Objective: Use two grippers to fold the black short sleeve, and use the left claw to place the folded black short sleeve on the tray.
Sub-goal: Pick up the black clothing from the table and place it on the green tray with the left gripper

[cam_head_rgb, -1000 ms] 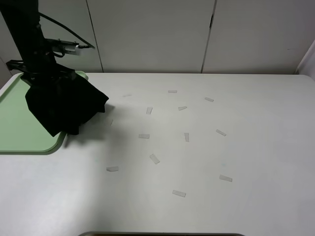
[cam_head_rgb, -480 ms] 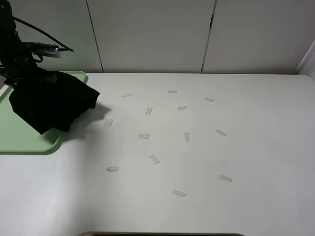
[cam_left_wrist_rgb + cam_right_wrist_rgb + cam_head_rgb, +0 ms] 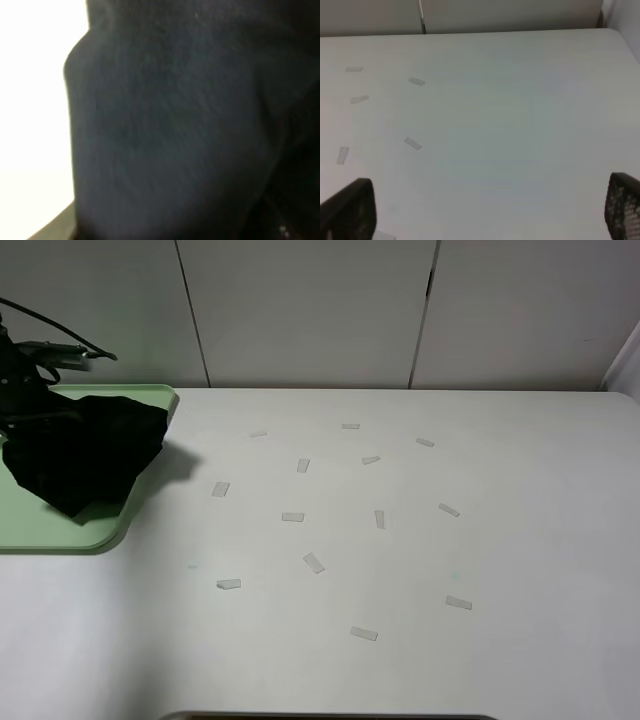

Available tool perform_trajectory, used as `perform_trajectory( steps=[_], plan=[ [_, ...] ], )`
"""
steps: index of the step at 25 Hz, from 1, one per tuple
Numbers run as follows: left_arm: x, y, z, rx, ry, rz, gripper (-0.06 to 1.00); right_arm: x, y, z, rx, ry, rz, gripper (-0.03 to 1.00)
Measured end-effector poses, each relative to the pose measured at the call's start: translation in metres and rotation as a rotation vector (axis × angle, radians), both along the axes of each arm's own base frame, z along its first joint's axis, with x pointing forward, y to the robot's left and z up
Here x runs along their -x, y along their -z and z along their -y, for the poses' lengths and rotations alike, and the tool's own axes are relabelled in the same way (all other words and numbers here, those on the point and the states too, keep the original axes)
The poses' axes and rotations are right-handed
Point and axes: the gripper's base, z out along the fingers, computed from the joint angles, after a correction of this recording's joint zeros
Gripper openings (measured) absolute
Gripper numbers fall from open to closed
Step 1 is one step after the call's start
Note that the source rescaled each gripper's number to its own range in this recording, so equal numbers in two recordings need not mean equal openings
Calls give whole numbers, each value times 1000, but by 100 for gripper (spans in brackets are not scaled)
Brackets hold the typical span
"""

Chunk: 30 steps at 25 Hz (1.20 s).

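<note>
The black short sleeve point(image 3: 85, 455) is a crumpled black bundle held by my left gripper above the light-green tray point(image 3: 60, 535) at the far left of the table, inside the tray's right rim. My left arm point(image 3: 15, 365) stands over the bundle's back left edge. The left claw's fingers are hidden by cloth. In the left wrist view the black short sleeve point(image 3: 175, 130) fills nearly the whole frame, so the jaws do not show. My right gripper point(image 3: 487, 207) is out of the exterior view. Its two fingers point(image 3: 350, 210) stand wide apart over bare table with nothing between them.
Several small pale tape strips point(image 3: 292, 517) lie scattered across the middle of the white table point(image 3: 450, 540). Pale wall panels point(image 3: 310, 310) run along the back edge. A dark edge point(image 3: 330, 716) shows at the table's front.
My left arm has moved left and down with the black bundle. The bundle went from hanging over the tray's right rim to hanging farther in over the tray.
</note>
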Motion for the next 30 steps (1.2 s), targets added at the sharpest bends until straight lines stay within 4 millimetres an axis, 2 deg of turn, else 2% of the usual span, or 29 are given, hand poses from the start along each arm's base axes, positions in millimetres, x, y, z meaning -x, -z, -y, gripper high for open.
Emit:
perform_trajectory(
  steps=[4, 7, 8, 11, 14, 17, 19, 22, 27, 30],
  plan=[
    [3, 0, -15, -12, -27, -3, 57, 0, 0, 0, -1, 0, 0, 100],
    [5, 0, -24, -20, -44, -5, 67, 0, 0, 0, -1, 0, 0, 100],
    [5, 0, -24, -20, -44, -5, 67, 0, 0, 0, -1, 0, 0, 100],
    [8, -1, -30, -18, -69, -23, 90, 0, 0, 0, -1, 0, 0, 100],
    [8, -14, -31, -17, -95, -18, 97, 0, 0, 0, -1, 0, 0, 100],
    [5, -37, -29, -3, -116, 35, 99, 0, 0, 0, -1, 0, 0, 100],
    [2, -46, -23, 20, -118, 74, 100, 0, 0, 0, -1, 0, 0, 100],
    [-4, -48, -4, 54, -93, 99, 100, 0, 0, 0, -1, 0, 0, 100],
    [-19, -41, 38, 67, -5, 165, 100, 0, 0, 0, -1, 0, 0, 100],
    [-28, -25, 62, 90, 37, 176, 100, 0, 0, 0, -1, 0, 0, 100]
  ],
)
